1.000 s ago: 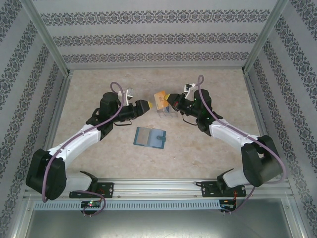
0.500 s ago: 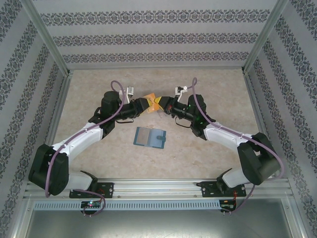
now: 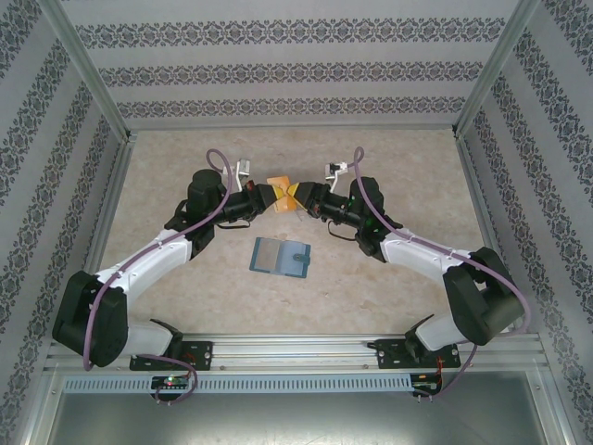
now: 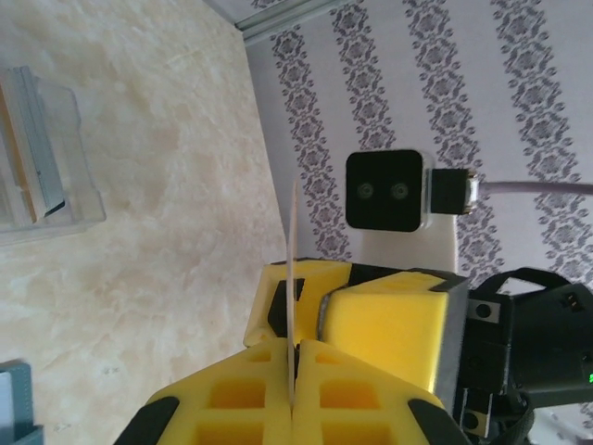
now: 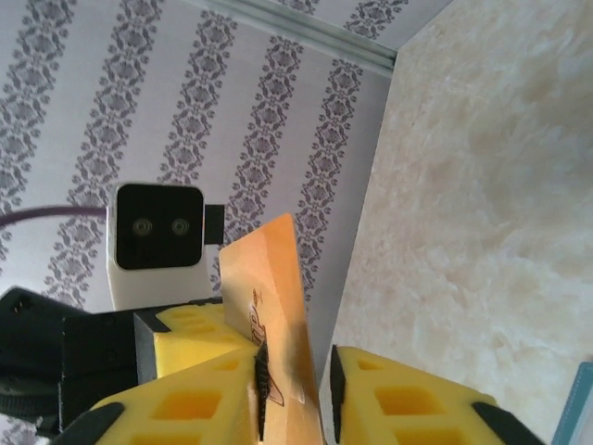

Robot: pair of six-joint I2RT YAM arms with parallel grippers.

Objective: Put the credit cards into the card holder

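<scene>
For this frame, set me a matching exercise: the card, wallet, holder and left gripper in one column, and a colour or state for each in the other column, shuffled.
Things:
1. card
2. wallet
3. holder
4. left gripper

Colour or state:
a. blue-grey, lying flat on the table
b. orange, held up off the table
c. clear plastic, standing on the table
d. shut on a thin edge

Pairs: 1-b, 2-a, 3-c, 4-d
</scene>
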